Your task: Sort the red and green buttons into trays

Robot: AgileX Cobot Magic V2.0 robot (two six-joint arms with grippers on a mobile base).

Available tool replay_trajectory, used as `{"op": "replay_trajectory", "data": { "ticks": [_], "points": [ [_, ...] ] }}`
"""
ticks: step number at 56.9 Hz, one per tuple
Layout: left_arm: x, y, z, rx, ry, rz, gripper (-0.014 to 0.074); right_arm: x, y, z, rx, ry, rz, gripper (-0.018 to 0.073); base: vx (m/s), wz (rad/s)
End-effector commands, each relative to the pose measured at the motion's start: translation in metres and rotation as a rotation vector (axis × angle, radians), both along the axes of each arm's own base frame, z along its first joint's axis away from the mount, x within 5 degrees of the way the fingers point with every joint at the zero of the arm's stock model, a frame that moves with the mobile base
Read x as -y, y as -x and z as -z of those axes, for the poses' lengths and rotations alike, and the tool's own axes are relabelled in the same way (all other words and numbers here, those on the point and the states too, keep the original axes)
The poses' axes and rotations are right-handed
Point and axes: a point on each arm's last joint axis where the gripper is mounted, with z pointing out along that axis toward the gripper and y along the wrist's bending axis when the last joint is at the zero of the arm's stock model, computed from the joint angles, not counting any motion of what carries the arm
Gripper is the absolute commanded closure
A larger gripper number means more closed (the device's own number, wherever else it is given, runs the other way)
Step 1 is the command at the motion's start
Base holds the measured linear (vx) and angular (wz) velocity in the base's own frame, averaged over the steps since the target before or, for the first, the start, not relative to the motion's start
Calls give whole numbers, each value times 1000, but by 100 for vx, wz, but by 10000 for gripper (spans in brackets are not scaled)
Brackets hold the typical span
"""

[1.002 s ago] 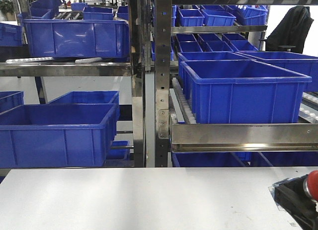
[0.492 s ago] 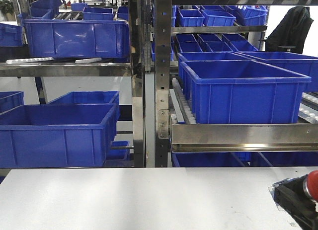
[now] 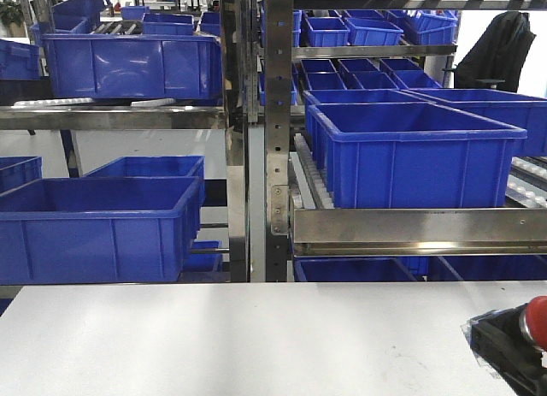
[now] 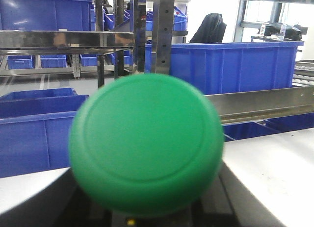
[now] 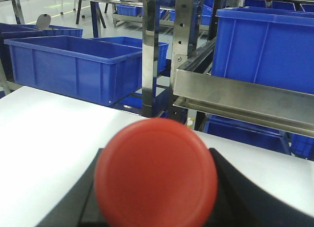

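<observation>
Pinching red button (image 5: 156, 172), five o'clock, with right gripper (image 3: 521, 343); left gripper (image 4: 147, 220) behind green button (image 4: 146, 143): cannot tell. Carry level; release low.

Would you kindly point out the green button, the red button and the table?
green button (image 4: 146, 143), left wrist view, middle of its dome cap.
red button (image 5: 156, 172), right wrist view, middle of its dome cap.
table (image 3: 239, 336), front view, bare part of its top.
</observation>
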Motion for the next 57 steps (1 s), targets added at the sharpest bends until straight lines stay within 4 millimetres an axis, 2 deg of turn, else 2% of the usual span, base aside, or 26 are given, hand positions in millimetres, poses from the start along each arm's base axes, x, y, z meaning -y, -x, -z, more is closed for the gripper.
{"op": "replay_trajectory", "data": {
  "ticks": [1, 57],
  "points": [
    [3, 2, -18, 110, 52, 34, 596, -1, 0, -20, 119, -30, -11, 568, -9, 2],
    [3, 2, -18, 110, 52, 34, 596, -1, 0, -20, 119, -30, -11, 568, -17, 22]
  ]
}}
